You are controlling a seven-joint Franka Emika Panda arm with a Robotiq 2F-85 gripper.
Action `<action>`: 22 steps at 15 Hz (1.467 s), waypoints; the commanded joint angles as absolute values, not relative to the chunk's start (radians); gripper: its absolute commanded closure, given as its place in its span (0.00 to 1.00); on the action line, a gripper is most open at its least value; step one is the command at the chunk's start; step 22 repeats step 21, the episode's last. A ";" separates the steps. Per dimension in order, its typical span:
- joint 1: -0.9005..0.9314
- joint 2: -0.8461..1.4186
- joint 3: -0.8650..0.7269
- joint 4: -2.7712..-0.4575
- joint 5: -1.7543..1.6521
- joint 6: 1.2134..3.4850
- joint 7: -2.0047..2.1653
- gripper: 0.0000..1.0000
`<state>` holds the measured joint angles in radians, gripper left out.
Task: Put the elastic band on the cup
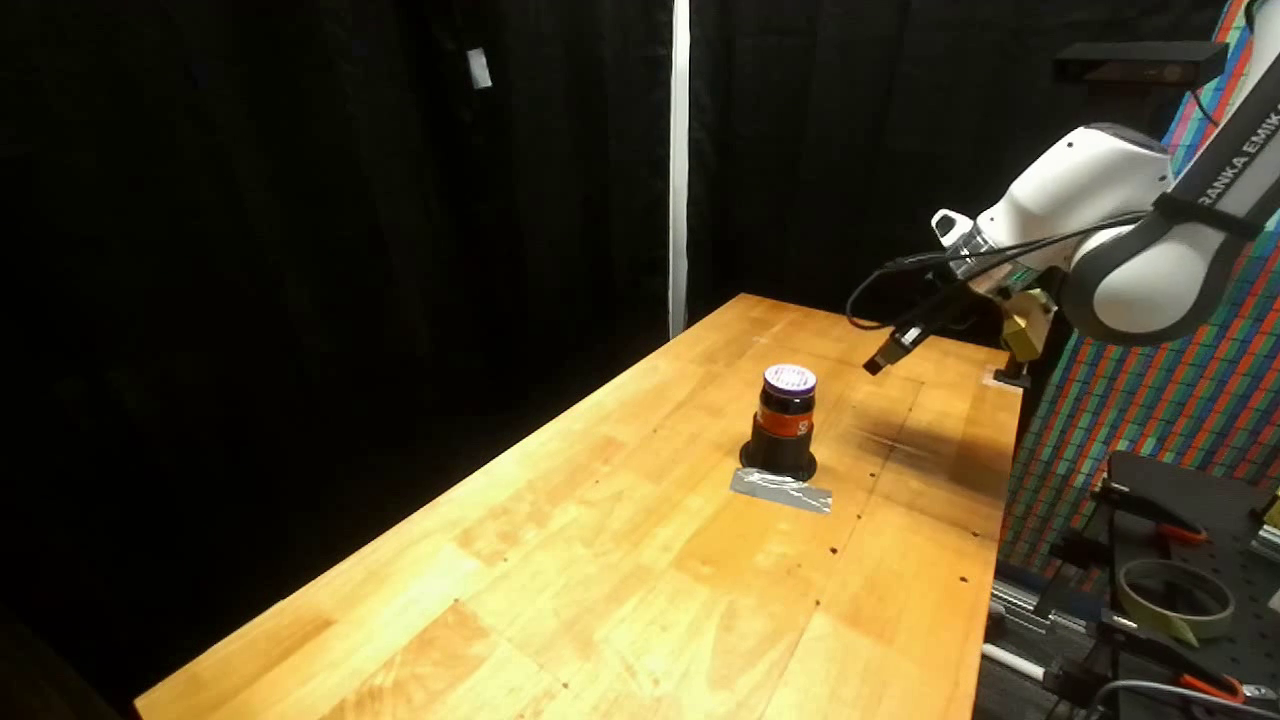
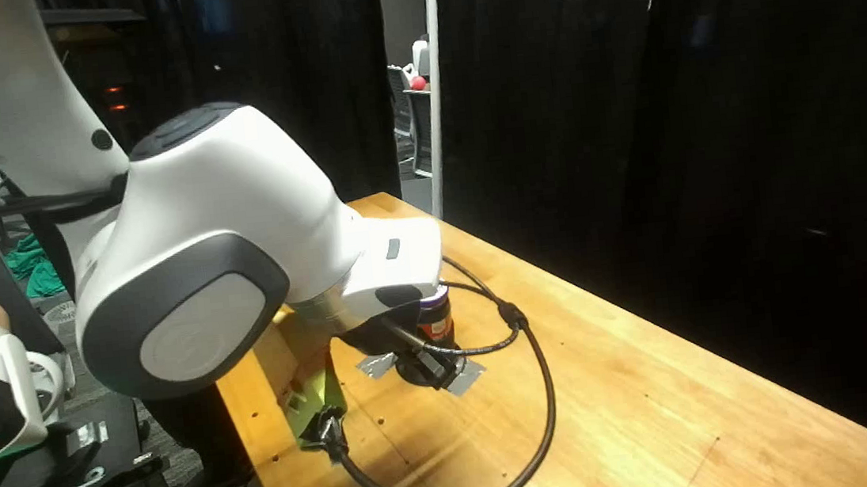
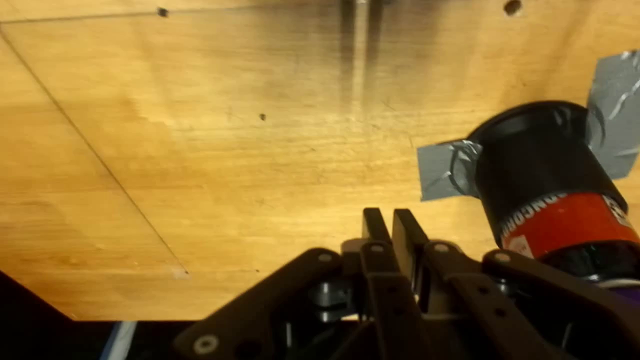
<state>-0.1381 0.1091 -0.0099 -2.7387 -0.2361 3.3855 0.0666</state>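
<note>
The cup [image 1: 782, 452] is a dark upright cylinder with an orange-red label band and a white, purple-rimmed lid. It stands on the wooden table and also shows at right in the wrist view [image 3: 535, 165]. In an exterior view the arm partly hides it [image 2: 437, 329]. My gripper [image 1: 874, 366] is above the table, beside the cup and apart from it. In the wrist view the gripper [image 3: 386, 216] has its fingers a narrow gap apart, left of the cup, with nothing visible between them. I see no elastic band in any view.
Grey tape [image 1: 780, 489] fixes the cup's base to the wooden table [image 1: 620, 560]. A black cable [image 2: 550, 423] loops from the wrist over the table. A side stand holds a tape roll [image 1: 1176, 600] and clamps. Black curtains [image 1: 330, 250] stand behind.
</note>
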 commanded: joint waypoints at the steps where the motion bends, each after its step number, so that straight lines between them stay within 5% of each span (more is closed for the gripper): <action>1: -0.039 -0.054 -0.141 -2.756 -0.171 3.108 -0.094 0.55; 4: -0.101 -0.086 -0.110 -2.670 -0.486 2.861 0.070 0.32; 8: -0.031 -0.178 -0.008 -2.590 -0.423 2.539 -0.030 0.01; 16: 0.139 -0.214 0.149 -2.177 -0.239 1.927 -0.126 0.00; 17: 0.123 -0.240 0.138 -2.301 -0.284 2.049 -0.083 0.00; 22: 0.144 -0.235 0.152 -2.203 -0.258 1.944 -0.100 0.00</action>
